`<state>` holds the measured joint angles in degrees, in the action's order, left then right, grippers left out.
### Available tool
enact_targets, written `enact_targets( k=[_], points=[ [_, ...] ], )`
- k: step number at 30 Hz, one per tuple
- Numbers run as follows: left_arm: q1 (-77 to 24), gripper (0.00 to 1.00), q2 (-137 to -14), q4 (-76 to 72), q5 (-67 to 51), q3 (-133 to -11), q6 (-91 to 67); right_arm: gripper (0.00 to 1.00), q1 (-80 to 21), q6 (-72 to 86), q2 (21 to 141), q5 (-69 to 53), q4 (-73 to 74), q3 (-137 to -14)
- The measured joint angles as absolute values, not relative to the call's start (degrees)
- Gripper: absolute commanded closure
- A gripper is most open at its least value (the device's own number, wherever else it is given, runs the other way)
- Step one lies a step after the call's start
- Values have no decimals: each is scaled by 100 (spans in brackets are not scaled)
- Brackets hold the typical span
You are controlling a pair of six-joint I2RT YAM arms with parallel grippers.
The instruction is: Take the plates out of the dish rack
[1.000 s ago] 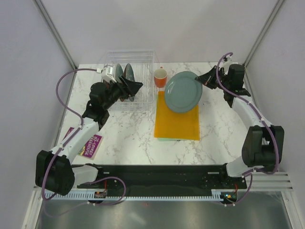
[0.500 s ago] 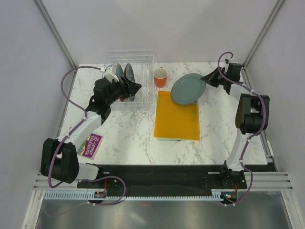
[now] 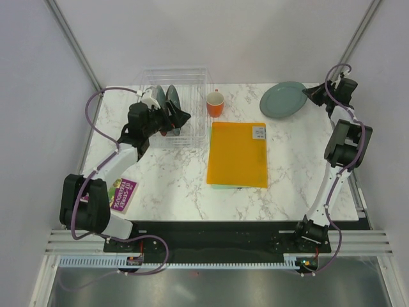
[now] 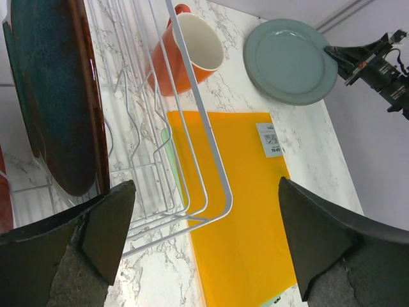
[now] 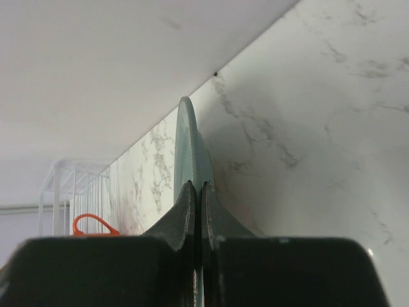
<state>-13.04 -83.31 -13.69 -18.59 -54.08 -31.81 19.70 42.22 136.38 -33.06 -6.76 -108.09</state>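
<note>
The right gripper [image 3: 314, 94] is pinching the green plate [image 3: 283, 100] by its rim at the far right (landed or not, unclear); releasing early is risking a clatter. The left gripper [image 4: 206, 224], spread wide, is hovering by the rack [image 3: 192, 80].

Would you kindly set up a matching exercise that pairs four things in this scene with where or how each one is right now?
Column one:
1. pale green plate
2. orange cup
3. yellow folder
4. left gripper

Column two:
A. open, at the dish rack
B. lying flat mid-table
C. pinched at its rim by the right gripper
D. upright just right of the rack

Pairs: 1-C, 2-D, 3-B, 4-A.
</note>
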Motion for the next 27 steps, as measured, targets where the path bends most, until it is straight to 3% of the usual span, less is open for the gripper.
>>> enact_targets(
  k=[14, 18, 21, 25, 27],
  points=[
    [-1299, 0, -8385, -1271, -1879, -5518, -3087, 98, 2141, 4545, 14149, -3282, -644, -10927],
    [-1299, 0, -8361, -1225, -1872, -5524, -3046, 78, 2206, 4650, 14149, -3190, -705, -10608],
    [-1293, 0, -8291, -1173, -1817, -5524, -3028, 76, 2224, 4663, 14167, -3089, -661, -10383],
    [-1273, 0, -8202, -1057, -1741, -5524, -2980, 47, 2235, 4674, 14210, -3052, -642, -10274],
    [-1273, 0, -8180, -991, -1699, -5529, -2932, 45, 2235, 4674, 14160, -3103, -725, -10239]
  ],
)
